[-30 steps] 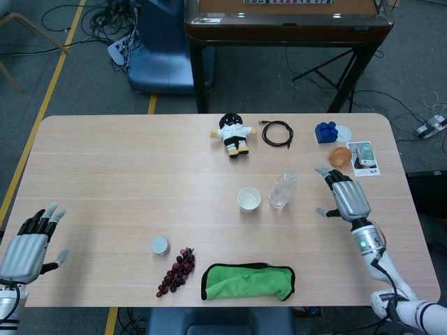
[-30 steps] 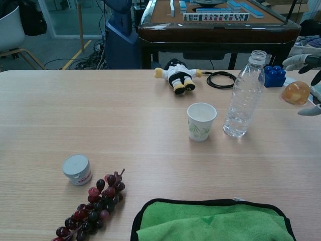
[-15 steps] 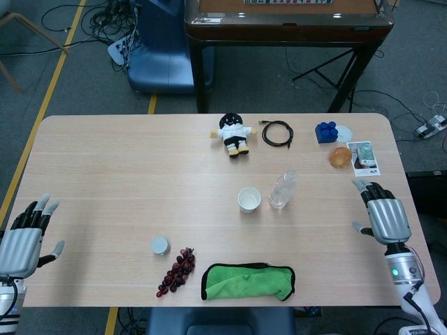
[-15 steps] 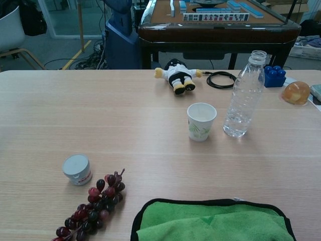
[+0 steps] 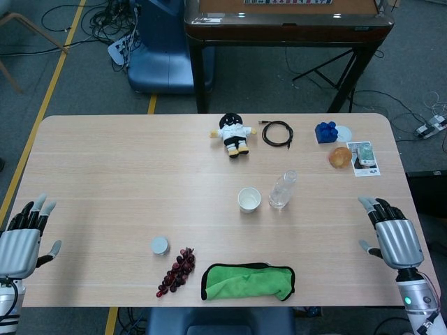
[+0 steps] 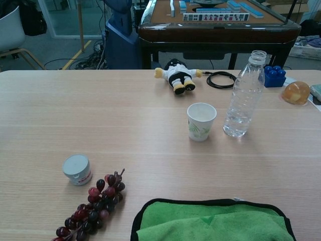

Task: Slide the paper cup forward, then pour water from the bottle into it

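A white paper cup (image 5: pixel 249 199) (image 6: pixel 201 121) with a green print stands upright near the table's middle. Just to its right stands a clear plastic bottle (image 5: pixel 282 189) (image 6: pixel 244 95), uncapped. My right hand (image 5: pixel 394 234) hovers open at the table's right edge, well away from the bottle, holding nothing. Over at the table's left edge my left hand (image 5: pixel 24 238) is open too, fingers apart and empty. Neither hand shows in the chest view.
A green cloth (image 5: pixel 248 280) lies at the front edge, beside dark grapes (image 5: pixel 177 271) and a small white cap (image 5: pixel 160 245). At the back are a plush doll (image 5: pixel 234 134), a black cable (image 5: pixel 277 132), blue blocks (image 5: pixel 325 132), an orange ball (image 5: pixel 340 158) and a card (image 5: pixel 363 158).
My right hand has pulled back from beside the bottle toward the table's right front edge. The left hand has barely moved. Cup and bottle have not moved.
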`<act>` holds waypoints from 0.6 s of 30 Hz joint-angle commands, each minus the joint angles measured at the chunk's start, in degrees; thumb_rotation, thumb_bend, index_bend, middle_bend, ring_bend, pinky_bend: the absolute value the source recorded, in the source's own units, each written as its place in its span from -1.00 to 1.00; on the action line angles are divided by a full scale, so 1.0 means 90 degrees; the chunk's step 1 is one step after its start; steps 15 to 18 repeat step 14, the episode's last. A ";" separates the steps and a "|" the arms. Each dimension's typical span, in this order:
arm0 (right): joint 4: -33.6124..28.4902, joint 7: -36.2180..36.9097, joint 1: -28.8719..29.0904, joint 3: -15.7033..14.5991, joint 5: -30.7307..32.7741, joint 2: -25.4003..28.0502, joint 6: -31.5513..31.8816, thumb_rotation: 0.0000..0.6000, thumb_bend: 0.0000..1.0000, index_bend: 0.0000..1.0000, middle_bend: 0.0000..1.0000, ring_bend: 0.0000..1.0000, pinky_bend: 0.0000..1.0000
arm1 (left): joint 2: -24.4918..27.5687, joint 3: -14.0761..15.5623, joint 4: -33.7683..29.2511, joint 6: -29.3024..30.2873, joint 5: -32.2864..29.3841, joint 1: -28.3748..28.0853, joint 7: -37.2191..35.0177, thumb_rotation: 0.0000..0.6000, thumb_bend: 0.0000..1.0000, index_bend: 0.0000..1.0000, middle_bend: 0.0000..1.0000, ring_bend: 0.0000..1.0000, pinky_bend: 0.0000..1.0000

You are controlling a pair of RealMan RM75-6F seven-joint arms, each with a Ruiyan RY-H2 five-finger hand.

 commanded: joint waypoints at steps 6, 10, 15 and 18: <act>-0.0234 0.0154 -0.0187 0.0020 -0.0167 0.0265 0.0203 1.00 -1.00 -0.74 -0.59 -0.69 -0.37 | -0.0002 0.0029 0.0019 0.0047 0.0057 0.0028 0.0062 1.00 -0.45 -0.77 -1.00 -1.00 -0.68; -0.0250 0.0239 -0.0205 0.0061 -0.0143 0.0313 0.0139 1.00 -1.00 -0.74 -0.59 -0.69 -0.37 | 0.0010 0.0044 -0.0006 0.0073 0.0119 0.0034 0.0078 1.00 -0.45 -0.77 -1.00 -1.00 -0.68; -0.0209 0.0267 -0.0193 0.0088 -0.0151 0.0318 0.0044 1.00 -1.00 -0.74 -0.59 -0.69 -0.37 | -0.0009 0.0066 0.0009 -0.0008 0.0112 0.0012 0.0081 1.00 -0.45 -0.77 -1.00 -1.00 -0.68; -0.0209 0.0267 -0.0193 0.0088 -0.0151 0.0318 0.0044 1.00 -1.00 -0.74 -0.59 -0.69 -0.37 | -0.0009 0.0066 0.0009 -0.0008 0.0112 0.0012 0.0081 1.00 -0.45 -0.77 -1.00 -1.00 -0.68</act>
